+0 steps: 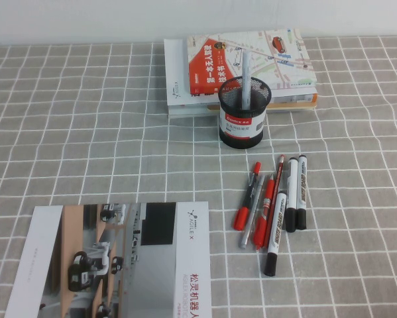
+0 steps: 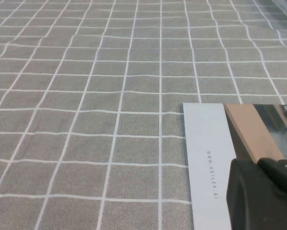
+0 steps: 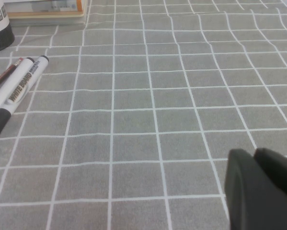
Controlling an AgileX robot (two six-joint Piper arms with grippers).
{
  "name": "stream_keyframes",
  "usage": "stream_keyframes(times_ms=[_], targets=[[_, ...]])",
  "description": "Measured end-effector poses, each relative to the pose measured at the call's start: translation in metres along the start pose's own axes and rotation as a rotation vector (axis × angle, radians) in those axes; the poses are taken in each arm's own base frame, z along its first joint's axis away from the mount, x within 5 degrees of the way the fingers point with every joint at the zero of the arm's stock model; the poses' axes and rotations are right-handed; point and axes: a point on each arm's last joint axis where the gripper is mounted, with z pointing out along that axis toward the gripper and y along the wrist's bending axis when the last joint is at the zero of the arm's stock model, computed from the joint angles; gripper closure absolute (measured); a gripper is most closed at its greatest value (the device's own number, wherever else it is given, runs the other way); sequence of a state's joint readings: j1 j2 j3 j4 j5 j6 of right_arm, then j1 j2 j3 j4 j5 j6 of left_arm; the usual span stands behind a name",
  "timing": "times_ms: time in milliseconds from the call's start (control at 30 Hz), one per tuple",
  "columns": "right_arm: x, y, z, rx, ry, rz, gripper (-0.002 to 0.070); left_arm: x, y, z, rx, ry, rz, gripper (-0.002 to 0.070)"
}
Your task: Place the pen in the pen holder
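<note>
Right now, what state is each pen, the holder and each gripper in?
pen: capped, flat on the table
plainer marker: capped, flat beside it
red-print marker: capped, flat
pen holder: upright, grey pen inside
left gripper: over the brochure
right gripper: over bare cloth

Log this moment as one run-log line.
pen: on table, ungrasped | holder: upright, one pen inside | left gripper: over brochure | right gripper: parked

1. Grey cloth-covered table with a white grid (image 1: 85,132) carries everything.
2. Stacked books (image 1: 185,73) sit at the back, black wire-mesh pen holder (image 1: 243,122) just before them.
3. Glossy brochure (image 1: 118,265) lies front-left.
4. A row of pens and markers (image 1: 278,205), the white dark-printed pen (image 1: 302,192) at its right end.
</note>
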State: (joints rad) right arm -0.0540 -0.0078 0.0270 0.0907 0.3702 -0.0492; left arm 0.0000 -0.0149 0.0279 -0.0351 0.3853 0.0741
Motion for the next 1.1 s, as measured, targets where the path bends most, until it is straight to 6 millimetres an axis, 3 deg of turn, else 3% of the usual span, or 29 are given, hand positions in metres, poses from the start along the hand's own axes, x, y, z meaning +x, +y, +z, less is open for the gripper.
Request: stream_keyframes(times_ms=[933,1000,1100], targets=[[0.0,0.0001,0.0,-0.001,0.0,0.002,0.0689,0.0,0.0,0.0,0.0,0.0,0.0,0.0678],[-0.0001,0.0013,0.0,-0.015,-0.001,0.038,0.0689,0.0,0.0,0.0,0.0,0.0,0.0,0.0678],[-0.0014,0.0082,-0.0004,-0.092,-0.005,0.237,0.0688,0.0,0.0,0.0,0.0,0.0,0.0,0.0678]])
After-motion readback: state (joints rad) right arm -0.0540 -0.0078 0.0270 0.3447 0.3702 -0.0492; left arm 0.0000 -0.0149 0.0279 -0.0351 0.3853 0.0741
